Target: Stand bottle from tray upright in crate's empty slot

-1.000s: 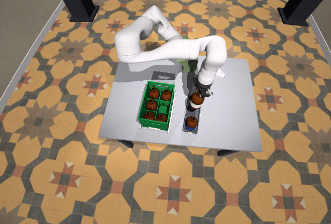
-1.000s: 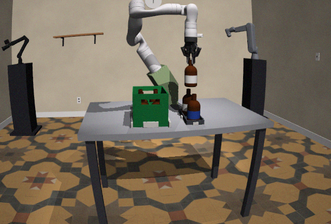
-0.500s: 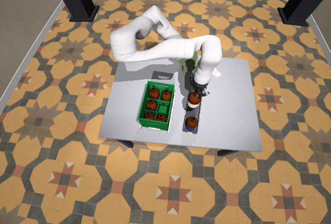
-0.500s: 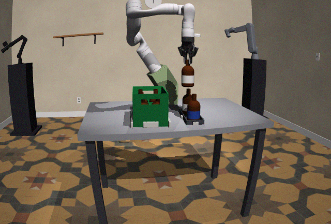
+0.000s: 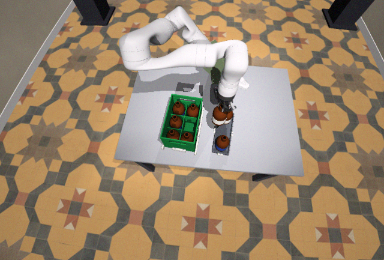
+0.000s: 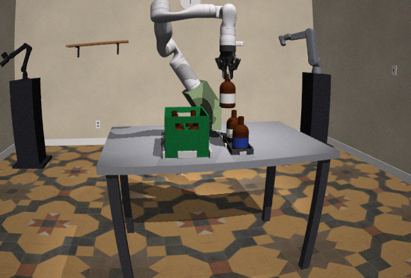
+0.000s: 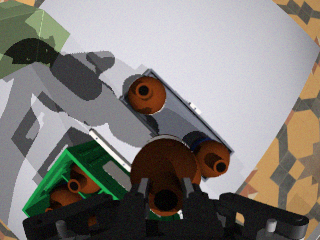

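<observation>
My gripper (image 5: 225,107) (image 6: 227,75) (image 7: 165,189) is shut on the neck of a brown bottle with a white label (image 5: 218,116) (image 6: 227,94) (image 7: 163,170). The bottle hangs upright, high above the grey tray (image 5: 224,129) (image 6: 242,150) (image 7: 176,116) and to the right of the green crate (image 5: 165,123) (image 6: 185,135) (image 7: 100,160). The crate holds several brown bottles (image 5: 178,107). Its empty slot (image 5: 189,124) is the middle one on the right side. A blue-labelled bottle (image 5: 222,142) (image 6: 240,133) (image 7: 212,159) and a white-labelled bottle (image 6: 231,124) (image 7: 147,95) stand in the tray.
The crate and tray stand side by side near the front of the grey table (image 5: 263,120) (image 6: 285,142). The arm's green base block (image 6: 207,97) stands behind the crate. Black pedestals (image 6: 29,119) (image 6: 315,102) stand on the floor at both sides.
</observation>
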